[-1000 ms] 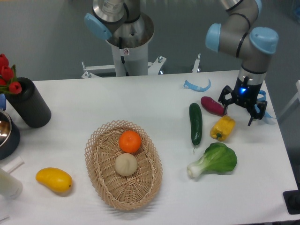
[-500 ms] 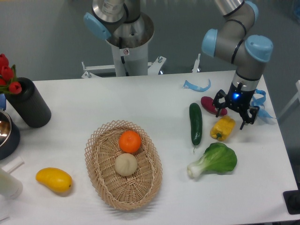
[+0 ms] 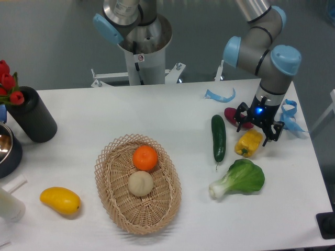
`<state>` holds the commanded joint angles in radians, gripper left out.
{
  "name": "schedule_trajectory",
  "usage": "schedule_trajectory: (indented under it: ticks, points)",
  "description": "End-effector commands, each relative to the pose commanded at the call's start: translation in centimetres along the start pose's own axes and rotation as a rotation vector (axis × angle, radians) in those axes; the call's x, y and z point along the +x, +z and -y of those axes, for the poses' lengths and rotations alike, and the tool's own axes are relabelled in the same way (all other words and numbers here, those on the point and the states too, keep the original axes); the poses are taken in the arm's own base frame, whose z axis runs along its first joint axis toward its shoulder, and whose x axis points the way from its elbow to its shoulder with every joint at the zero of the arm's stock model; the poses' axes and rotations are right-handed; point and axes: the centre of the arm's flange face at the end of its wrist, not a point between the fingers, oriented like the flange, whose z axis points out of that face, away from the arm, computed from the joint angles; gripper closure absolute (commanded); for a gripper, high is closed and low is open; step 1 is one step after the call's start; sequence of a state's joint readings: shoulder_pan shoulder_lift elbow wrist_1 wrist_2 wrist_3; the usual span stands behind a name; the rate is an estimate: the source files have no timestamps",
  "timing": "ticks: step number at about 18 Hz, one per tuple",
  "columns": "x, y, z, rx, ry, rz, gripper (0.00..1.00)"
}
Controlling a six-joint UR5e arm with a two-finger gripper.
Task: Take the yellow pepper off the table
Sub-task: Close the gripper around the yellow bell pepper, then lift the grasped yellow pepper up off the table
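I see the large flat white table (image 3: pixel 172 110) filling most of the frame. Next in size, the grey and light-blue jointed robot arm (image 3: pixel 261 47) comes down from the upper right. Left of centre in the lower half sits an oval woven wicker basket (image 3: pixel 112 193), holding a round orange fruit (image 3: pixel 145 158) and a pale beige round thing (image 3: pixel 141 183). At the left edge stands a black cylindrical vase (image 3: pixel 32 115). At lower right lies a leafy green bok choy (image 3: pixel 242 179); above it and to the left, a long dark green cucumber (image 3: pixel 218 137). A smooth yellow-orange mango (image 3: pixel 60 201) lies at lower left.

The small glossy yellow pepper (image 3: pixel 249 143) rests on the table at right of centre, between the cucumber and the table's right edge. A dark purple-red oblong vegetable (image 3: pixel 234 116) lies just above it. My black two-finger gripper (image 3: pixel 256 126) hangs directly above the pepper's upper end, fingers spread wide, gripping nothing.
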<state>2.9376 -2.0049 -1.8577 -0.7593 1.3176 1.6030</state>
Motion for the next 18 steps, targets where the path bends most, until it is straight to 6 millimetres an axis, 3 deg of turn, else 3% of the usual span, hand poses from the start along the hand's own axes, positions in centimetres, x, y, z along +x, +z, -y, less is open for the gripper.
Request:
schedule_trajectory:
  ticks: [2,7,9,14,17,18]
  points:
    - [0.0,0.0,0.0,0.0,0.0,0.0,0.06]
    - [-0.3,-0.3,0.1,0.0,-0.004,0.007,0.6]
    - [-0.5,-0.7,0.0,0.002,-0.005,0.016,0.72]
    - [-1.9,-3.1,0.7,0.046,-0.006,0.068,0.74]
    - [-2.9,-9.9,4.1,0.181,-0.114,0.176,0.74]
    - [-3.4,-11.3,5.0,0.216,-0.154,0.195,0.74]
